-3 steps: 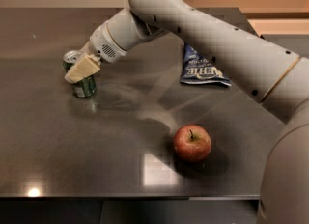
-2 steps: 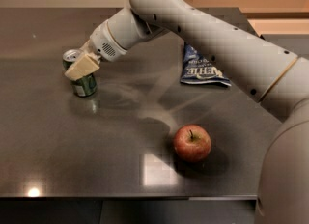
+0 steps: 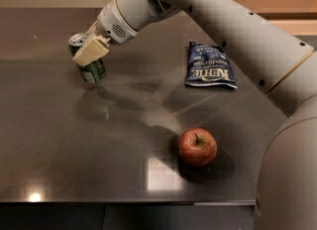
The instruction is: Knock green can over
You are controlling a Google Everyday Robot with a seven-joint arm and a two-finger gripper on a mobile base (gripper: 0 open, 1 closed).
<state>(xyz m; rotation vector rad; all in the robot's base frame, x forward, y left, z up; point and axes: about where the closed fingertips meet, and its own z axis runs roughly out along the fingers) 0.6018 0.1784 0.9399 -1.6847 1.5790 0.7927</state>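
The green can (image 3: 93, 70), with a silver top and a pale label, is at the far left of the dark table (image 3: 74, 140). It leans slightly, top toward the left. My gripper (image 3: 89, 54) reaches in from the upper right and is closed around the can's upper half. Its cream near finger (image 3: 90, 50) lies across the can's front, and the far finger is hidden behind the can. The can's base looks slightly raised off the table surface.
A dark blue crisp bag (image 3: 210, 65) lies flat at the back right. A red apple (image 3: 197, 147) stands at the front right. My arm (image 3: 237, 30) crosses the upper right of the view. The table's front edge (image 3: 148, 202) runs along the bottom.
The gripper and the can have moved together upward and slightly to the right in the view. The apple and the bag have not moved.
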